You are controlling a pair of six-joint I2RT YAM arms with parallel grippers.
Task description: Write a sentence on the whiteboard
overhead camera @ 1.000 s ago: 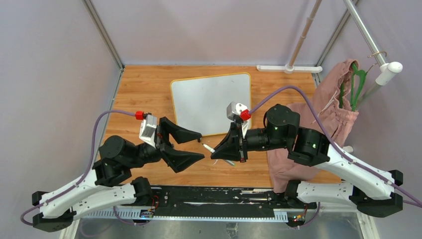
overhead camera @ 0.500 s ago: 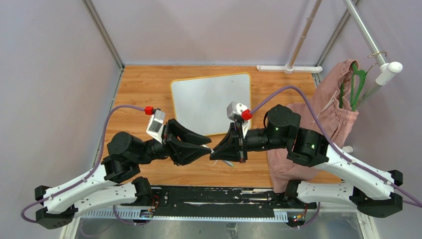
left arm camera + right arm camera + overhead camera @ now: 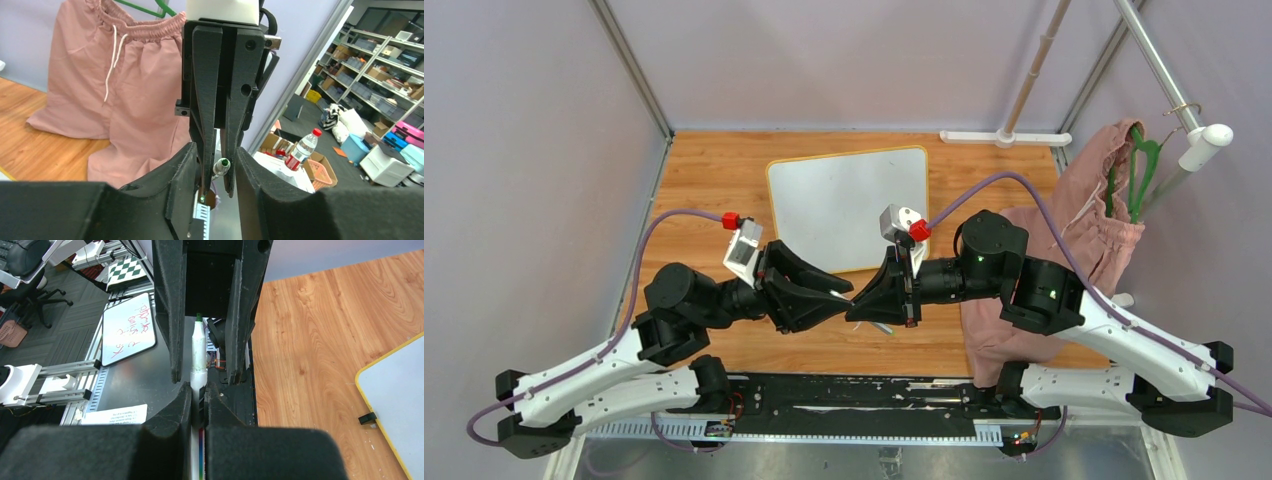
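Item: whiteboard [image 3: 849, 205] — small, rigid, glossy, yellow-rimmed. It lies face up on the wooden table [image 3: 714, 170] beyond the arms, its face blank, with no sentence on it yet. Judged light and liable to slide under a pressing nib; best steadied at the rim, never on the writing face. Item: marker [image 3: 199, 352], white barrel, green at its far end. Judged light, stiff and smooth, apt to twist in a grip, so take hold on the barrel, well back from the end. Position: held in the air between the two arms, just short of the board's near edge and apart from it. Right gripper [image 3: 199, 392]: jaws clamped on the barrel. Left gripper [image 3: 216, 152]: jaws apart, straddling the green end with a gap on either side — not touching it.
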